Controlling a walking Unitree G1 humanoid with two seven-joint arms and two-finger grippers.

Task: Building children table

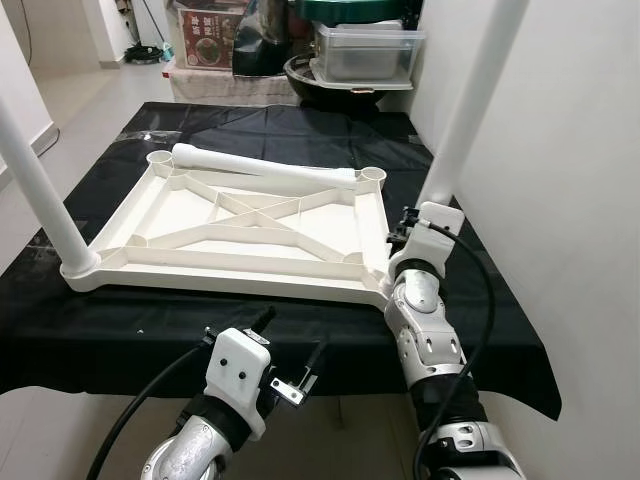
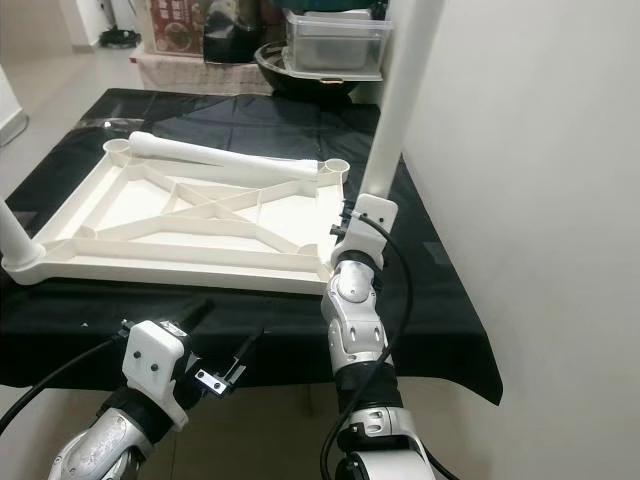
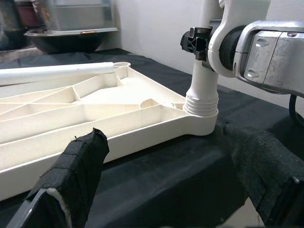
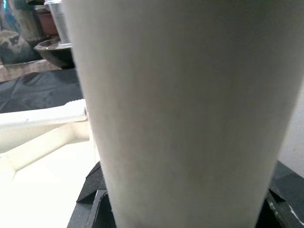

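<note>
A white children's table top [image 1: 250, 225] lies upside down on a black-covered surface [image 1: 150, 330]. One white leg [image 1: 40, 195] stands upright in its near left corner. Another leg [image 1: 470, 110] stands in the near right corner socket [image 3: 202, 107]. My right gripper [image 1: 412, 222] is shut on that leg just above the socket, and its black pads [image 4: 90, 190] hug the leg [image 4: 180, 104]. A third leg [image 1: 265, 167] lies loose across the far edge. My left gripper [image 1: 290, 340] hovers open at the near edge, facing the right corner, its fingers [image 3: 71, 180] empty.
A white wall [image 1: 560, 150] runs close along the right side. Behind the surface sit a clear plastic box [image 1: 365, 50], a dark bowl [image 1: 305, 80] and a printed carton [image 1: 205, 40]. Tiled floor [image 1: 90, 95] opens to the far left.
</note>
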